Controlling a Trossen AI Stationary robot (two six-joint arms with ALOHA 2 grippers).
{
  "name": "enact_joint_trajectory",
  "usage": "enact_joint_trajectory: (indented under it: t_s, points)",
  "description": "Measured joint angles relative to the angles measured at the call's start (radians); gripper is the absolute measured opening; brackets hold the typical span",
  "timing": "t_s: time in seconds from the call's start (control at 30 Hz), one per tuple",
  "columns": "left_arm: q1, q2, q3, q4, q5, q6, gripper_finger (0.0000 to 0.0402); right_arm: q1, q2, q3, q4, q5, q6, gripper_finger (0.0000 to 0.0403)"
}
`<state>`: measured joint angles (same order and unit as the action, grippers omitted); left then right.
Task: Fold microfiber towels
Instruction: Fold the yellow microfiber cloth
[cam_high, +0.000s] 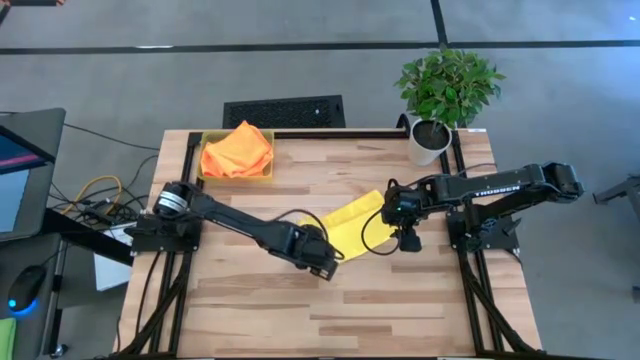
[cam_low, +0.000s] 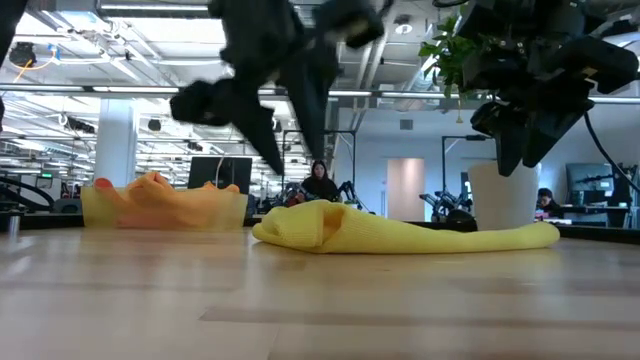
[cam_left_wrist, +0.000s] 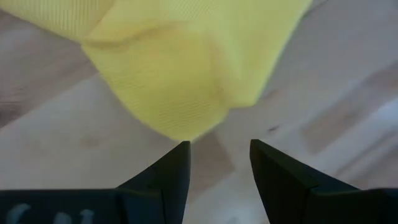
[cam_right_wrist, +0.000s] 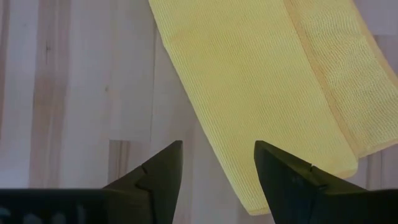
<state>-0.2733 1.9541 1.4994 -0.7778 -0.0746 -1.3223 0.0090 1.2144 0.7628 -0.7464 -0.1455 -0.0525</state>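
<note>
My left hand (cam_left_wrist: 219, 155) hangs open and empty just off the yellow towel's (cam_high: 352, 222) folded corner; my right hand (cam_right_wrist: 217, 158), likewise open and empty, hovers over its other end. One fold looks made; orange towels (cam_high: 237, 150) wait in the bin (cam_high: 205, 176).

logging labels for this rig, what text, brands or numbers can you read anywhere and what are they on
"TROSSEN": white letters on the dark right arm in the high view, small, only just readable.
Pale marks on the left gripper body, left wrist view: too blurred to read.
Yellow microfiber towel, wooden table, white plant pot: no text.
</note>
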Motion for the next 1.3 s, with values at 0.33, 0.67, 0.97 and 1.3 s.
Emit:
enact_joint_trajectory:
  t_s: [0.33, 0.67, 0.97, 1.3]
  points:
    - [0.002, -0.201, 0.0, -0.201, -0.186, -0.066, 0.0157, 0.0, 0.0, 0.0, -0.001, 0.0, 0.0, 0.0221]
    - [0.002, -0.22, -0.032, -0.312, -0.177, -0.1, 0.0157, 0.0, 0.0, 0.0, -0.001, 0.0, 0.001, 0.0221]
    - [-0.011, -0.353, -0.271, -0.207, -0.064, -0.196, 0.0157, 0.0, 0.0, 0.0, -0.003, 0.0, 0.001, 0.0221]
    - [0.008, -0.342, -0.583, 0.674, -0.125, -0.33, 0.0157, -0.018, 0.0, 0.0, 0.0, 0.0, 0.001, 0.0221]
